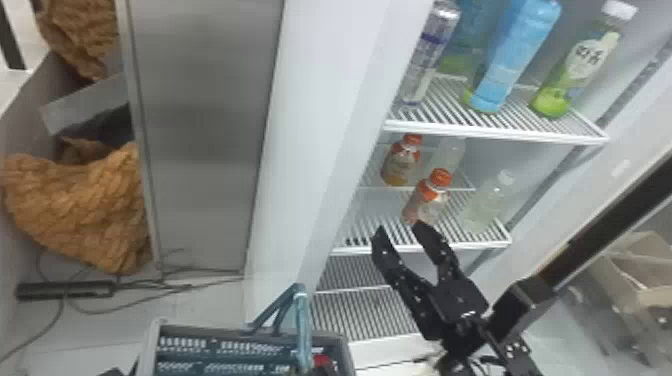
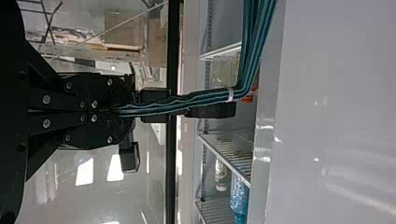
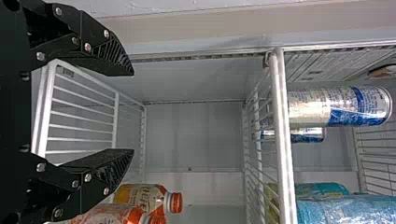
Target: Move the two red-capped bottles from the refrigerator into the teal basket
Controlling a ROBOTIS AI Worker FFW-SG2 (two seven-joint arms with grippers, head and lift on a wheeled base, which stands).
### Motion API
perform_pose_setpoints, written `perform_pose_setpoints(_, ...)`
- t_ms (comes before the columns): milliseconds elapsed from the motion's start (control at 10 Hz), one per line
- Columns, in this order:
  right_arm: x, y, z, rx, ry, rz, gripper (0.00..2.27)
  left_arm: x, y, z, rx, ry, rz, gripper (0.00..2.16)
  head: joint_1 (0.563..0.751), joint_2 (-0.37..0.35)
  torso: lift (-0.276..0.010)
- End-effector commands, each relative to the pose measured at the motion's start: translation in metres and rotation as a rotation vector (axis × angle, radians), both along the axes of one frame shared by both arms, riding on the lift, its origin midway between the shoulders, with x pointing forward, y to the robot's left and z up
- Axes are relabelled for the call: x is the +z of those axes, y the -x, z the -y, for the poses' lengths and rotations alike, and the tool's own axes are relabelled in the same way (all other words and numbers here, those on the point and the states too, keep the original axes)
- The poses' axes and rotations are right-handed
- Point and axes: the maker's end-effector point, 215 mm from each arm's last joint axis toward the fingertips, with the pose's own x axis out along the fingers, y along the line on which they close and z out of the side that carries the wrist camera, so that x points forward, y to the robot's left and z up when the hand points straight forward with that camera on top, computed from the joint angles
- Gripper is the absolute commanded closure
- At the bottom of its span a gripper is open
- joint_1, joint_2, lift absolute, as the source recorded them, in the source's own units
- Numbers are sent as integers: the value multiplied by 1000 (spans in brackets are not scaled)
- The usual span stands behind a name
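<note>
Head view: the right gripper (image 1: 400, 228) has its fingers spread. The near bottle (image 1: 425, 202), red-capped, stands just past the tip of its right-hand finger; the far bottle (image 1: 400, 161), also red-capped, stands deeper behind both tips. The basket (image 1: 200, 330) lies below and left of them, the left gripper (image 1: 322, 371) at its handle (image 1: 301, 325).

Left wrist view: these fingers are pinched on the handle.

Right wrist view: the fingers stand wide apart, both bottles beside one finger, outside the gap.
</note>
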Motion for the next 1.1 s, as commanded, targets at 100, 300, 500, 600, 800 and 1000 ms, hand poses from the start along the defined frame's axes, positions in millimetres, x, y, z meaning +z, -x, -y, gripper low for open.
perform_pose_setpoints(100, 1, 0, 0, 0, 0, 3, 478, 0, 0, 0, 1, 2, 1, 1156, 695, -350, -224)
perform_pose_setpoints(300, 4, 0, 0, -1, 3, 15, 473, 0, 1, 0, 1, 2, -2, 1156, 695, -350, -224)
perform_pose_setpoints(500, 6, 1, 0, -1, 6, 22, 472, -1, 1, 0, 1, 0, -2, 1156, 695, -350, -224)
perform_pose_setpoints(600, 14, 2, 2, -10, 9, 48, 472, 0, 1, 0, 1, 2, -2, 1156, 695, -350, -224)
perform_pose_setpoints(800, 15, 2, 3, -15, 10, 56, 478, -1, 1, 0, 1, 0, -2, 1156, 695, -350, -224)
perform_pose_setpoints(1000, 13, 3, 5, -22, 6, 51, 473, 0, 1, 0, 1, 2, -2, 1156, 695, -350, -224)
